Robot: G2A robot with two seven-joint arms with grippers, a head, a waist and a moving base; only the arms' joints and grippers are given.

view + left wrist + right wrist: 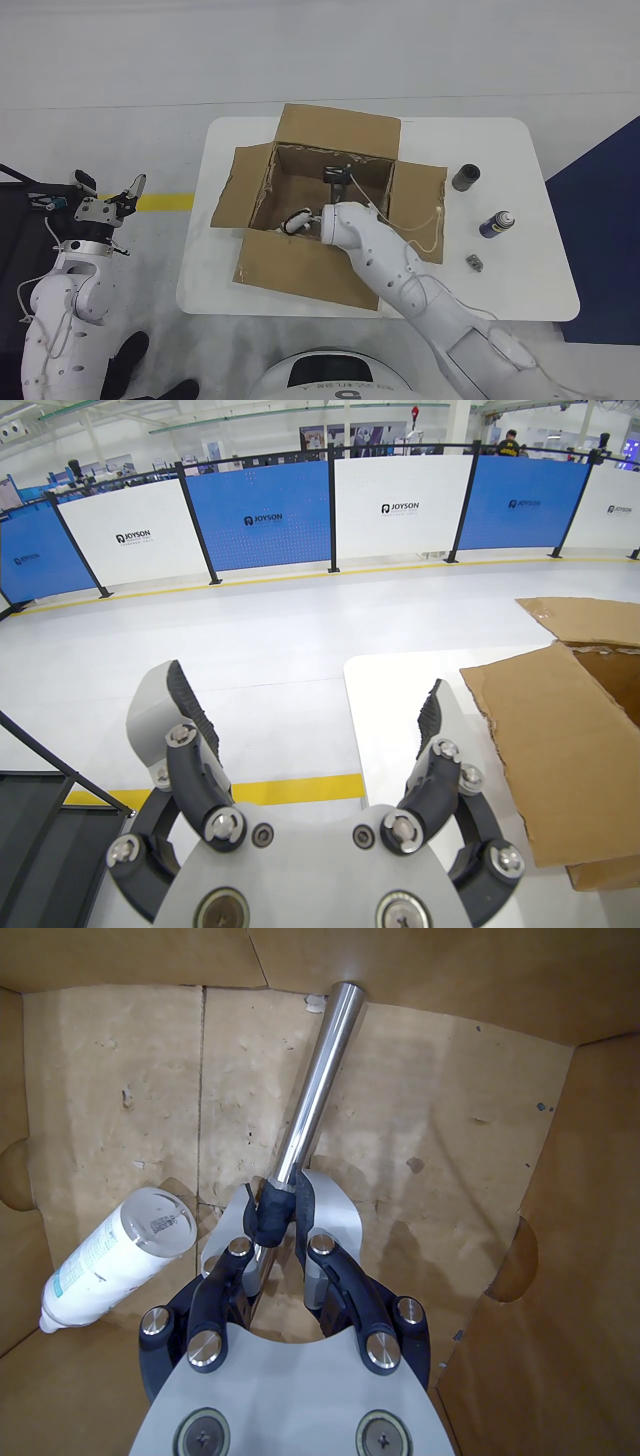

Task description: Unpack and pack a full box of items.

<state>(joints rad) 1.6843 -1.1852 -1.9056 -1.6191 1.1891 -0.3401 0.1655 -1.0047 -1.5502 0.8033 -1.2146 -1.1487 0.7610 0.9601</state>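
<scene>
An open cardboard box stands on the white table. Inside it, my right gripper is shut on a shiny metal rod at its black-wrapped end; the rod's far end touches the box wall. A white bottle lies tilted on the box floor beside the gripper, also seen from above as a white bottle. My left gripper is open and holds nothing, off the table's left side over the floor, seen from above as the left gripper.
On the table right of the box stand a dark cylinder and a blue spray can, with a small grey part nearer the front. The box flaps are spread outward. A black rack sits near the left arm.
</scene>
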